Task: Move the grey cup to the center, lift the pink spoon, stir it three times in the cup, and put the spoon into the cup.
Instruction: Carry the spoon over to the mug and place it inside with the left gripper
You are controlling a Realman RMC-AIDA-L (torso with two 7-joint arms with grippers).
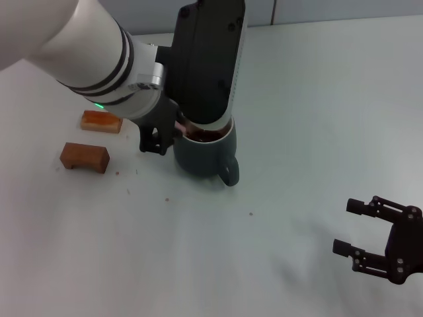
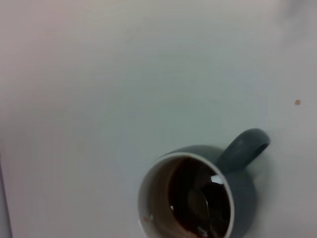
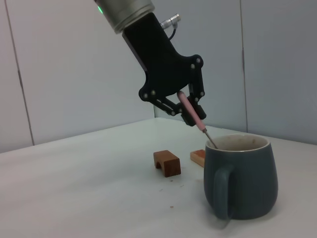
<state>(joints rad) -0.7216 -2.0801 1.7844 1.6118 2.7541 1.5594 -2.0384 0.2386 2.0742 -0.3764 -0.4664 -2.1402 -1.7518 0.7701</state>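
Observation:
The grey cup [image 1: 203,157] stands upright on the white table, handle toward the front; it also shows from the side [image 3: 241,182] and from above [image 2: 198,198]. My left gripper [image 3: 187,110] hangs just above the cup's rim, shut on the pink spoon [image 3: 190,110] by its pink handle. The spoon slants down, its metal neck crossing the rim and its bowl [image 2: 197,202] inside the cup. In the head view the left arm covers most of the spoon; only a bit of the pink handle [image 1: 180,123] shows. My right gripper [image 1: 360,230] rests open at the front right, holding nothing.
Two brown wooden blocks lie left of the cup: one [image 1: 84,157] nearer the front, one [image 1: 101,121] farther back. From the side both blocks [image 3: 166,163] sit behind the cup. A few small crumbs dot the table near the cup.

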